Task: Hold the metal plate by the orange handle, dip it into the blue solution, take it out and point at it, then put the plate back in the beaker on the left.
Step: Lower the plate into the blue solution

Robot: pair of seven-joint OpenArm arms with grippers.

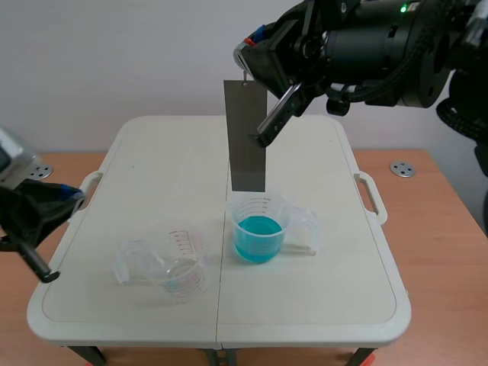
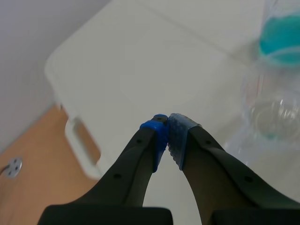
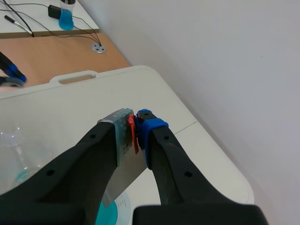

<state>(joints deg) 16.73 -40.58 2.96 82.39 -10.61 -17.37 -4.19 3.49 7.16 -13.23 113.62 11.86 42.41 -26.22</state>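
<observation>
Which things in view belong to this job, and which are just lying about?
In the job: metal plate, its orange handle in the right gripper, beaker of blue solution, clear beaker beside it.
Lying about: round metal disc, far bottle of blue liquid.

Plate [image 1: 246, 137] hangs from my right gripper [image 1: 248, 67] straight over the blue beaker [image 1: 258, 229], blocking the way in from above. Clear beaker [image 1: 177, 263] stands just left of it, narrow gap between. Room to pass over the table's [image 1: 160, 145] far half. My left gripper [image 2: 168, 124] is by the left edge, well apart from the beakers.
</observation>
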